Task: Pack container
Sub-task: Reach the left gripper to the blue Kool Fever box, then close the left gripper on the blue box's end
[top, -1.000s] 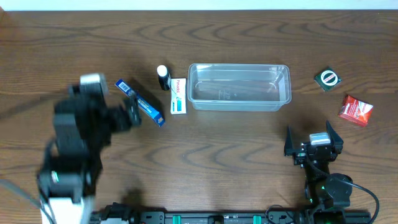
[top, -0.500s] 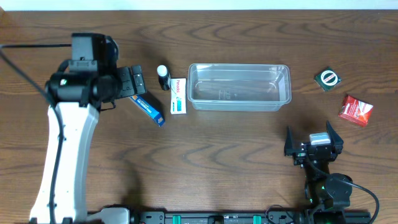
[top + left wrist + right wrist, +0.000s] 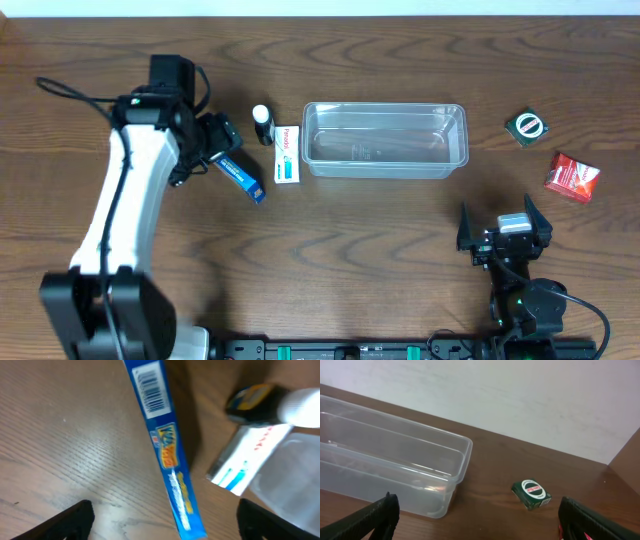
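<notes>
The wooden table lay broad and bare across its middle and front. The left arm reached up the left side. The clear container sat empty at the back centre, with free wood along its front wall and right end. The right gripper hung still well above the table at the front right, fingers spread, well apart from everything. The left gripper hung over the blue box, fingers spread wide on either side of it. A white packet lay just beside the container's left end, a white-capped bottle near it. A red packet and a green box lay far right. Since half a second earlier, the left arm had swung rightward; everything else lay unchanged.
</notes>
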Tool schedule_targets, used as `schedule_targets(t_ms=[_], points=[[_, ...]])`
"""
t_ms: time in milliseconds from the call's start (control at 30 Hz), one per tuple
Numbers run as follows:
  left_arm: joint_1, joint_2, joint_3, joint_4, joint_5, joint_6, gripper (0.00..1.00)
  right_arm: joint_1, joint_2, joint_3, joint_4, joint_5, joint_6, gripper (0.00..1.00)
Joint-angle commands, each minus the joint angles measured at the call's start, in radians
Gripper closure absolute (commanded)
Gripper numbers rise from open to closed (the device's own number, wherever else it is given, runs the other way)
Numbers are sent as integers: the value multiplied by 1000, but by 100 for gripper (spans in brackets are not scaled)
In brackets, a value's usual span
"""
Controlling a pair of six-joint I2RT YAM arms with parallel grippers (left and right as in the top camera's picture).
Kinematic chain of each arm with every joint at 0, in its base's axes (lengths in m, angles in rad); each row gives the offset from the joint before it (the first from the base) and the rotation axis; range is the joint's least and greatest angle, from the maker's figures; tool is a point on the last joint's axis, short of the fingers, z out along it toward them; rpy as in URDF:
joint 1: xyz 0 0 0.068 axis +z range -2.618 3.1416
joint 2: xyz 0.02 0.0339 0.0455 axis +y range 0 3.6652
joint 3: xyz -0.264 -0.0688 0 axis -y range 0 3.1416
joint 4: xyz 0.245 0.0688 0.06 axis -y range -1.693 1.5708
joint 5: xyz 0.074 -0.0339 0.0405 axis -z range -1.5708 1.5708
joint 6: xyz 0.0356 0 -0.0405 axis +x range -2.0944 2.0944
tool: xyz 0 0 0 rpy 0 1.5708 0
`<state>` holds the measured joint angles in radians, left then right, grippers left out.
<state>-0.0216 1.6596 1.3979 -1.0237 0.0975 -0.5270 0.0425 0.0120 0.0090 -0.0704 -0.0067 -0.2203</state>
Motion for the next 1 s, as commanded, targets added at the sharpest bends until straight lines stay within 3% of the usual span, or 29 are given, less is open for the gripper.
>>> schedule_targets(t_ms=[0, 167, 267, 433, 967], points=[[3, 58, -6, -1, -18, -56, 11, -10, -5, -3, -3, 0, -13, 1], [3, 126, -6, 11, -18, -58, 16, -10, -5, -3, -3, 0, -13, 1], [3, 142, -6, 16, -18, -58, 34, -10, -5, -3, -3, 0, -13, 1], [3, 142, -6, 20, -18, -58, 50, -10, -5, -3, -3, 0, -13, 1], [3, 142, -7, 77, -19, -58, 56, -10, -5, -3, -3, 0, -13, 1]])
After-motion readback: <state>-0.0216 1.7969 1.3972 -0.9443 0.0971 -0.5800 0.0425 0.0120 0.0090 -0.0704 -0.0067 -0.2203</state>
